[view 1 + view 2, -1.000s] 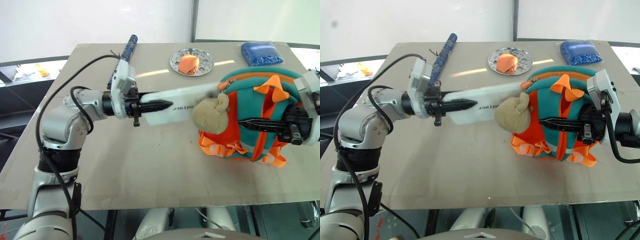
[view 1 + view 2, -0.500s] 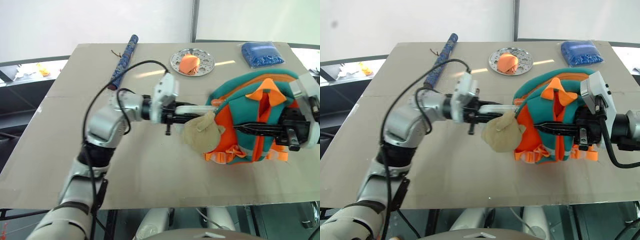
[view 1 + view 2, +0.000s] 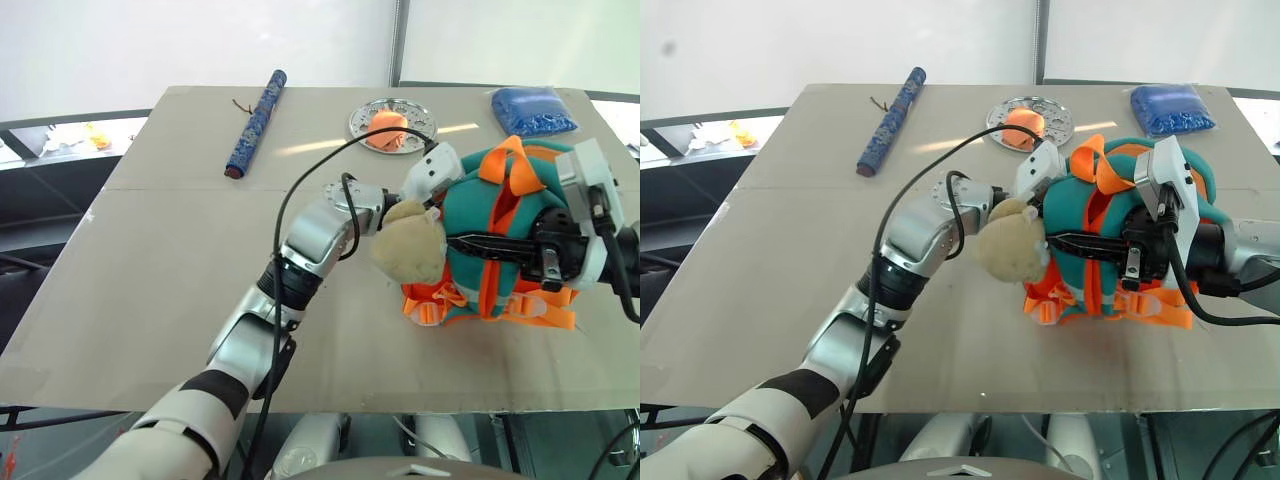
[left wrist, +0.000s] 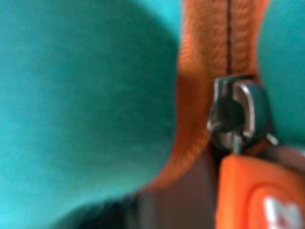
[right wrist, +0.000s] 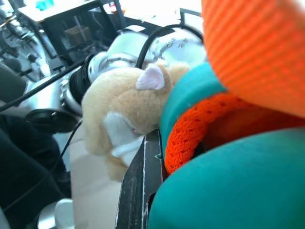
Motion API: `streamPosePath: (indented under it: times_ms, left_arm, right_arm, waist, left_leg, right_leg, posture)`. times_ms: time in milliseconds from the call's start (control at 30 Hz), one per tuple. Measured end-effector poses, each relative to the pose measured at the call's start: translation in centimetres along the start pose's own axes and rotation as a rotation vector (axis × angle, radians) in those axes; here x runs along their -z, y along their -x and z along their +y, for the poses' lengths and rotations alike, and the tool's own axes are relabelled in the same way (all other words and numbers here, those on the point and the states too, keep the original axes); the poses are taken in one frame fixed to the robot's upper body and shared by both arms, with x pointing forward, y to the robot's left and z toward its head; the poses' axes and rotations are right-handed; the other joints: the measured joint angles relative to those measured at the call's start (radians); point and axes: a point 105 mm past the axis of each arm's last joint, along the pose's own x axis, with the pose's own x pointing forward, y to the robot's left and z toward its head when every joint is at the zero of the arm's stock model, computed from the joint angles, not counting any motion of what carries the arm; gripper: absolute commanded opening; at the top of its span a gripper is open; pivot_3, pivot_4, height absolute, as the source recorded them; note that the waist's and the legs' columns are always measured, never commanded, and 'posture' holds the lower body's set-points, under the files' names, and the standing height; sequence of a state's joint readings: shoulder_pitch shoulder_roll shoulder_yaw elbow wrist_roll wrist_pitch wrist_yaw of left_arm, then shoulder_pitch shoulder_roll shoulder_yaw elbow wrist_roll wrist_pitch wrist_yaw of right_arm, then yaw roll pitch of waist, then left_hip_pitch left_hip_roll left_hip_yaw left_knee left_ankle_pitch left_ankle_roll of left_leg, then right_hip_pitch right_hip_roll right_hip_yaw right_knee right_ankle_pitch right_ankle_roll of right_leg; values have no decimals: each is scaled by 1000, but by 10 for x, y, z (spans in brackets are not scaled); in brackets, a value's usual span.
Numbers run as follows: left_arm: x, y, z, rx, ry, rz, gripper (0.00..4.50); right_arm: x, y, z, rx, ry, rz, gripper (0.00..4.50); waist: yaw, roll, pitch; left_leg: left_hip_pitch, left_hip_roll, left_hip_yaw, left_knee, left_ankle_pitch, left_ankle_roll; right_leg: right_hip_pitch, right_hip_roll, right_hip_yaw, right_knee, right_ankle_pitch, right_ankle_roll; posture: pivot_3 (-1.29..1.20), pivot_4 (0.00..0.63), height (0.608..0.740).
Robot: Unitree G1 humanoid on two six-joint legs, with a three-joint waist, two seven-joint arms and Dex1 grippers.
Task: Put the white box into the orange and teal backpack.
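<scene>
The orange and teal backpack (image 3: 505, 235) is standing on the counter (image 3: 150, 290) toward 3 o'clock from the counter's middle, its beige plush charm (image 3: 410, 245) hanging off the side at 9 o'clock. The white box is not showing on the counter; judging by how the left arm is reaching in, it is probably sitting inside the backpack or going in behind the charm, though the pictures are not confirming that.

The left gripper (image 3: 432, 178) is pressing up against the backpack's opening at its 10 o'clock edge, and the left wrist view is looking straight at teal fabric, orange zipper tape and a metal zipper pull (image 4: 234, 117). Whether its jaws are parted or clenched, I cannot tell, since the bag and charm are covering them. The right gripper (image 3: 460, 241) is coming in from 3 o'clock across the front of the backpack, its jaws clenched and pinching an orange strap or panel edge to steady the bag.

As a judgement, the insertion is looking nearly finished: what is remaining is letting go of the box if it is held, drawing the left arm out, and checking that nothing white is sticking out. A rolled blue tube (image 3: 255, 122), a round metal plate (image 3: 392, 125) and a blue pouch (image 3: 532, 110) are lying along the 12 o'clock side.
</scene>
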State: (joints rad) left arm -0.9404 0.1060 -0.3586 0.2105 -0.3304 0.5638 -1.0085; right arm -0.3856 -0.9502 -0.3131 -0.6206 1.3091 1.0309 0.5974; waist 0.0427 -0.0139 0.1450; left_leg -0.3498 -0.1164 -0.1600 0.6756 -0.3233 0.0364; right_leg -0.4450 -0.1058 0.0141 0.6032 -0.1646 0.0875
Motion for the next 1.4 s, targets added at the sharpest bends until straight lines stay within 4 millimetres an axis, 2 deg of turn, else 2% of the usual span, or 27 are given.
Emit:
streamPosePath:
  times_ms: [33, 67, 100, 133, 167, 300, 333, 433, 633, 733, 833, 967, 1000, 1067, 1100, 1133, 1167, 1233, 1300, 1333, 1367, 1400]
  left_arm:
    - [2, 2, 0, 3, 16, -5, 3413]
    - [3, 8, 2, -2, 29, -4, 3732]
    - [4, 16, 3, -6, 52, -5, 4250]
    - [4, 30, 6, -17, 75, -5, 4389]
    - [4, 33, 6, -18, 80, -6, 4389]
    - [-5, 103, 6, -16, 181, 5, 4389]
    - [-7, 116, 5, -15, 197, 10, 4389]
    - [-10, 139, -3, 20, 279, 3, 4389]
    - [1, 168, -18, 6, 369, -16, 4389]
    - [3, 172, -22, -21, 345, -18, 4389]
    - [0, 173, -17, -71, 288, -38, 4389]
    - [-2, 181, -22, -77, 328, -34, 4389]
    - [1, 184, -23, -97, 309, -4, 4389]
    - [26, 193, -23, -185, 226, 166, 4389]
    - [40, 198, -17, -240, 194, 193, 4135]
    - [43, 198, -14, -258, 186, 191, 3819]
    - [40, 191, -2, -321, 156, 120, 3514]
    - [28, 174, 7, -348, 115, 25, 2528]
    - [23, 168, 12, -388, 95, -8, 1862]
    - [22, 168, 14, -404, 93, -16, 1329]
    - [19, 168, 17, -435, 92, -39, 1011]
    - [19, 169, 17, -447, 92, -45, 1011]
  right_arm:
    - [1, 0, 0, 8, -1, -2, 0]
    - [2, 0, 0, 14, 0, -3, 0]
    - [3, 1, 1, 20, 2, -5, 0]
    - [4, 2, 0, 36, 0, -3, 0]
    - [5, 3, 0, 39, -2, -3, 0]
    - [13, 9, -15, 135, -8, 2, 0]
    - [12, 11, -19, 156, -1, -1, 0]
    - [9, 9, -22, 164, 27, -20, 0]
    - [6, -4, -22, 121, 41, -42, 0]
    - [5, -8, -28, 129, 33, -47, 0]
    - [5, -10, -33, 140, 28, -50, 0]
    - [5, -13, -36, 146, 38, -48, 0]
    - [5, -15, -37, 146, 42, -53, 0]
    - [1, -16, -48, 193, 42, -78, 0]
    - [4, -9, -64, 269, 18, -78, 0]
    - [6, -6, -71, 300, 6, -76, 0]
    - [6, -4, -76, 321, -1, -77, 0]
    - [5, -10, -72, 289, 1, -85, 0]
    - [5, -11, -71, 283, 1, -85, 0]
    - [5, -11, -71, 283, 1, -83, 0]
    - [6, -11, -71, 279, 2, -81, 0]
    - [5, -12, -70, 276, 4, -81, 0]
  waist:
    - [-2, 0, 0]
    - [-3, 0, 0]
    - [-7, 0, 0]
    - [-14, 0, 0]
    - [-16, 0, 0]
    - [-43, 0, 0]
    - [-47, 0, 0]
    - [-50, 0, 0]
    - [-59, 0, 0]
    - [-53, 0, 0]
    - [-45, 0, 0]
    - [-54, 0, 1]
    - [-58, 0, 1]
    - [-64, 1, 0]
    - [-55, 1, 0]
    - [-47, 0, 0]
    - [-29, 0, 1]
    - [-14, -2, 1]
    - [-14, -2, 1]
    - [-17, -2, 1]
    - [-22, -2, 1]
    - [-26, -2, 1]
  left_leg:
    - [0, 0, 0, 0, 0, 0]
    - [0, 0, 0, 0, 0, 0]
    - [0, 1, 0, 0, 0, 0]
    - [0, 1, 1, 0, 0, 0]
    - [0, 1, 1, 0, 0, 0]
    - [1, 2, 2, -1, 0, 0]
    - [2, 2, 2, -1, 0, 0]
    - [2, 1, 2, -1, 0, 0]
    - [2, 2, 1, -2, 0, 0]
    - [2, 2, 1, -2, 0, 0]
    - [2, 2, 1, -2, 0, 0]
    - [1, 2, 1, -3, 0, 0]
    - [2, 2, 2, -4, 0, 0]
    - [4, 2, 6, -6, 0, 0]
    - [4, 2, 6, -6, 0, 0]
    - [3, 2, 5, -4, 0, 0]
    - [2, 2, 3, -3, 0, 0]
    - [0, 2, 0, 1, 0, 0]
    - [0, 1, 1, 0, 0, 0]
    - [0, 1, 2, 0, 0, 0]
    - [0, 1, 2, 0, 0, 0]
    - [0, 1, 2, -1, 0, 0]
  right_leg:
    - [0, 0, 0, 0, 0, 0]
    - [0, 0, 0, 0, 0, 0]
    - [-1, 1, 1, 0, 0, 0]
    - [-1, 1, 1, 2, 0, 0]
    - [-1, 1, 1, 2, 0, 0]
    - [-2, 2, 3, 4, 0, 0]
    - [-2, 2, 3, 4, 0, 0]
    - [-2, 2, 2, 4, 0, 0]
    - [-2, 2, 2, 3, 0, 0]
    - [-2, 2, 2, 3, 0, 0]
    - [-2, 1, 2, 2, 0, 0]
    - [-3, 2, 2, 2, 0, 0]
    - [-3, 2, 3, 2, 0, 0]
    - [-3, 1, 5, 2, 0, 0]
    - [-3, 1, 5, 2, 0, 0]
    - [-3, 2, 4, 2, 1, -1]
    - [-2, 1, 2, 1, 1, -2]
    - [-1, 1, -1, 1, 2, -3]
    - [-2, 1, 0, 0, 2, -2]
    - [-2, 1, 0, 0, 2, -2]
    - [-2, 1, 0, 0, 2, -2]
    - [-2, 1, 0, -1, 2, -2]
  posture:
    - [0, 150, 731]
    - [0, 150, 731]
    - [0, 150, 731]
    - [0, 150, 731]
    - [0, 150, 731]
    - [0, 150, 731]
    - [0, 150, 731]
    - [0, 150, 731]
    - [0, 150, 731]
    - [0, 150, 731]
    - [0, 150, 731]
    - [0, 150, 731]
    - [0, 150, 731]
    - [0, 150, 731]
    - [0, 150, 731]
    - [0, 150, 731]
    - [0, 150, 731]
    - [0, 150, 731]
    - [0, 150, 731]
    - [0, 150, 731]
    - [0, 150, 731]
    - [0, 150, 731]
